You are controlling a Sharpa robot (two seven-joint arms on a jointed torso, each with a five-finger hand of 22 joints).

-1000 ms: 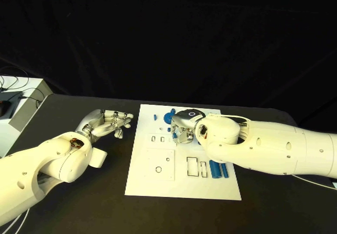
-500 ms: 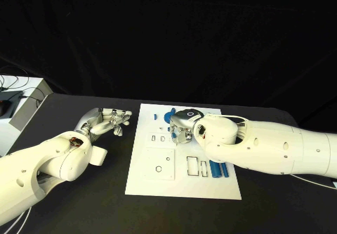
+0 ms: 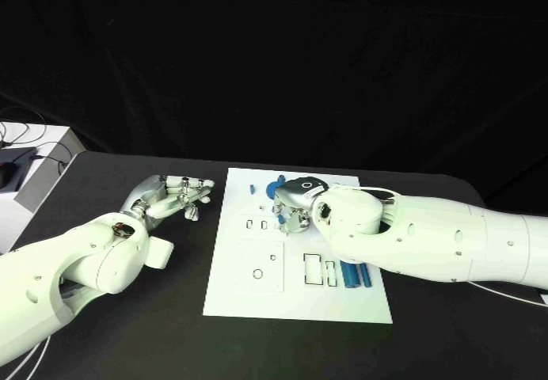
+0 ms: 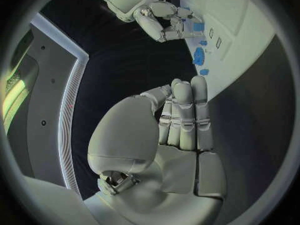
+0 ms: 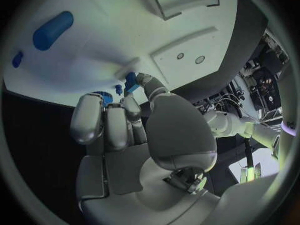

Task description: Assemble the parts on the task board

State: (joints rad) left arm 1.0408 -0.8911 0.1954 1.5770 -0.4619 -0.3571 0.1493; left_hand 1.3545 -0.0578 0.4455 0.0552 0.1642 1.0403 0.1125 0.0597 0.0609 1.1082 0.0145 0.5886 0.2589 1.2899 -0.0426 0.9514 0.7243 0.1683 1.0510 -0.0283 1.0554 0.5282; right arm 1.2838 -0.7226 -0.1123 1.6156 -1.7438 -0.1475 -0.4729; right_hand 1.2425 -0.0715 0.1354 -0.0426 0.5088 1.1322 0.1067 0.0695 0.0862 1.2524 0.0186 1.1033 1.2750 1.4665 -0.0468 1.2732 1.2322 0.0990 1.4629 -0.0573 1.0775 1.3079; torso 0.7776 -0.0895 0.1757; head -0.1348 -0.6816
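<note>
Blue part pinched by right hand above white task board.

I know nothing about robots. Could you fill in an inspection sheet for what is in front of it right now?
Surface: black table.
Job's things: white task board; two blue rods lie side by side on it; more blue parts at its far end.
Clutter: nothing seen.
Hands: right hand over the board, pinching a small blue part; left hand beside the board, fingers curled, holding nothing.
Cables: wires at the table's left.
Surroundings: white box, dark backdrop.
</note>
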